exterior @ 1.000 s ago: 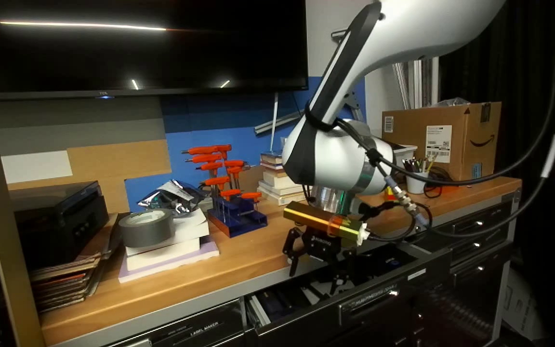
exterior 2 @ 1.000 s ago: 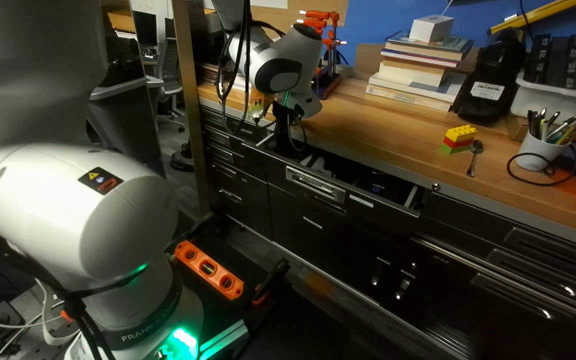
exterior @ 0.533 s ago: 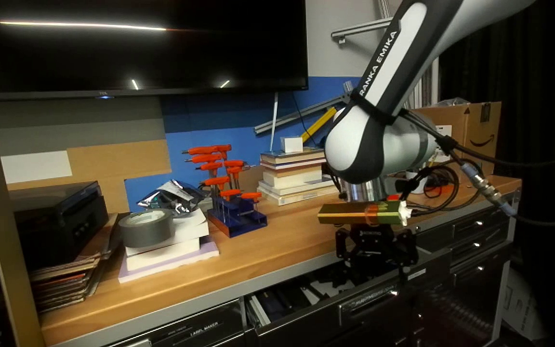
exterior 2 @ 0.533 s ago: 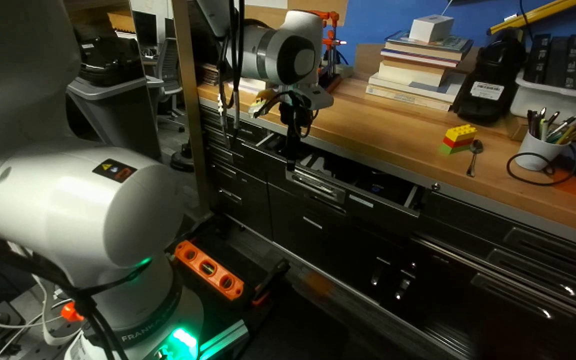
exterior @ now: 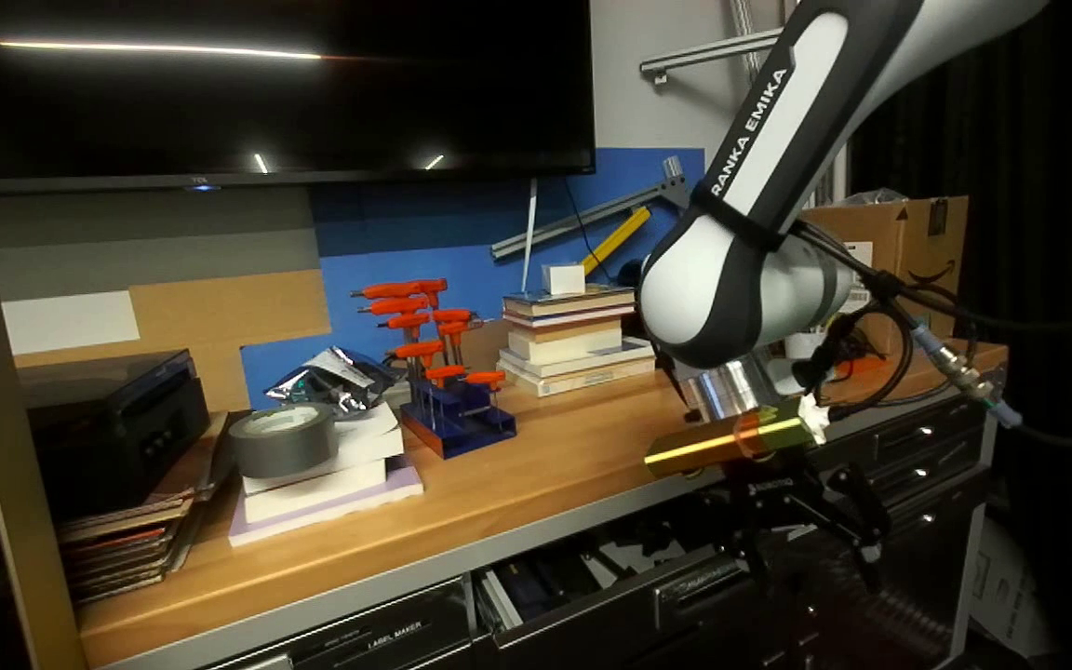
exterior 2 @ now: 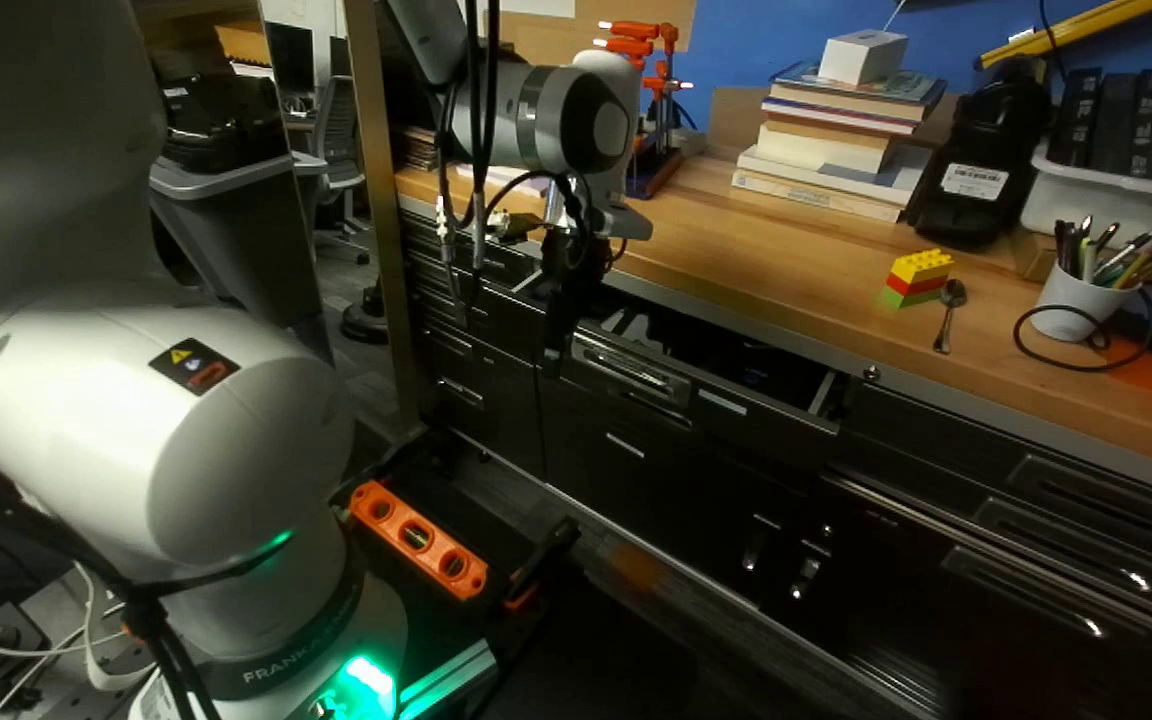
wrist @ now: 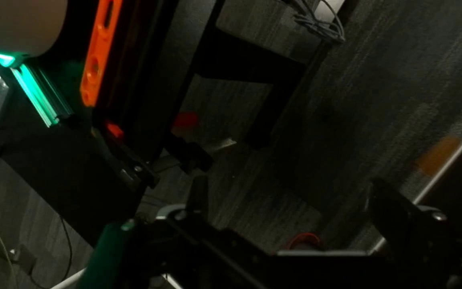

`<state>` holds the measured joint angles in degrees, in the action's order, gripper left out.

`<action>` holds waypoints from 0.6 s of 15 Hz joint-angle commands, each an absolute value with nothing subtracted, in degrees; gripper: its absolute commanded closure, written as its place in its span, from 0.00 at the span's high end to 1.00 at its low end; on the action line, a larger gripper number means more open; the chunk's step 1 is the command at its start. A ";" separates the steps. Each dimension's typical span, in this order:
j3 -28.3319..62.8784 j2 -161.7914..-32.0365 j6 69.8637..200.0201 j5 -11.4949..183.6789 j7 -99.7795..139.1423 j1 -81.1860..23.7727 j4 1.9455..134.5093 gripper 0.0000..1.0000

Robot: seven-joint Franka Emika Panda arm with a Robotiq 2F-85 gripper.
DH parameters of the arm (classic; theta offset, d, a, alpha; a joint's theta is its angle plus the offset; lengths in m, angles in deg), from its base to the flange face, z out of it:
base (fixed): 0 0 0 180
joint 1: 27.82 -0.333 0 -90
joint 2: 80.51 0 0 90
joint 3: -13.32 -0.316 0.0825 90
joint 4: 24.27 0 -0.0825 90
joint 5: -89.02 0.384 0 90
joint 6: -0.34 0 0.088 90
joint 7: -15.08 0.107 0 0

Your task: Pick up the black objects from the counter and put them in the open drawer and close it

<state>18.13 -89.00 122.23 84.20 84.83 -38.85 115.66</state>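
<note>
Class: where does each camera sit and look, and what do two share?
Wrist view: on the arm, facing the floor; open gripper and base show.
An exterior view: before the counter, facing the screen; arm and gripper at right.
An exterior view: near the base, facing the open drawer; base and arm show.
Both exterior views share counter, drawer, gripper.

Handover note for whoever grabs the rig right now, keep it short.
Gripper: open, nothing held, in front of the drawer.
Drawer: pulled open below the counter; clutter inside, mostly too dark to make out.
Black objects: can't single them out in any view, so can't say whether they're in.
Done: no placing I can confirm.
Left: drawer needs closing; I'd check for the objects first.
</note>
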 commanded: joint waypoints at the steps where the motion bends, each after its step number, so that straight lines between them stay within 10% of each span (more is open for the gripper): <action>1: 15.68 -93.37 122.29 87.16 84.92 -35.88 115.32 1.00; 9: 12.85 -106.18 137.61 102.26 79.43 -32.91 112.68 1.00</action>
